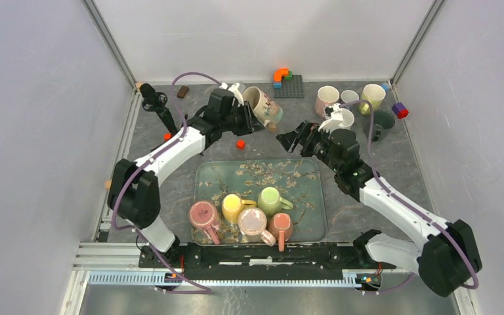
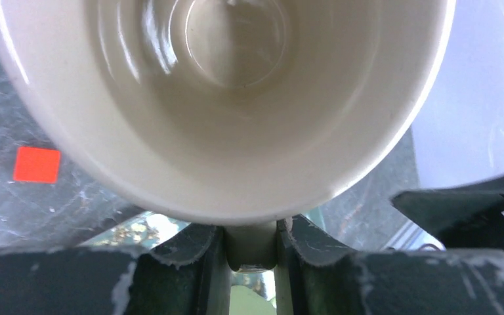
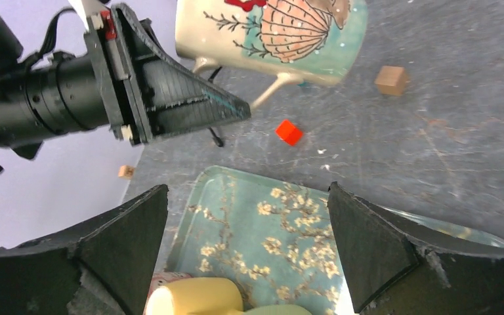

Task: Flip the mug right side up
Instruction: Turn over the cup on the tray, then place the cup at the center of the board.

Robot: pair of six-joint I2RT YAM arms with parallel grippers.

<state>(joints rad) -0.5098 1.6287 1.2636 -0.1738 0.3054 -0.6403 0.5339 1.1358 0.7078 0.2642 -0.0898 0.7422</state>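
Note:
A cream mug (image 1: pixel 263 105) with a shell picture hangs tilted on its side behind the tray, its mouth facing my left wrist camera. My left gripper (image 1: pixel 248 120) is shut on the mug's handle (image 2: pixel 252 244), which sits pinched between both fingers just under the rim. The glazed inside of the mug (image 2: pixel 236 98) fills the left wrist view. From the right wrist, the mug (image 3: pixel 282 33) shows at the top with the left gripper (image 3: pixel 239 108) at its handle. My right gripper (image 3: pixel 248 216) stands open and holds nothing, to the right of the mug (image 1: pixel 295 139).
The floral tray (image 1: pixel 302 172) holds several mugs at its near end. More mugs (image 1: pixel 328 100) stand at the back right by a dark green one (image 1: pixel 380 123). Small red cubes (image 1: pixel 240 144), a wooden cube (image 3: pixel 391 80), a grey brick plate (image 1: pixel 289 85) and a purple block (image 1: pixel 400 109) lie about.

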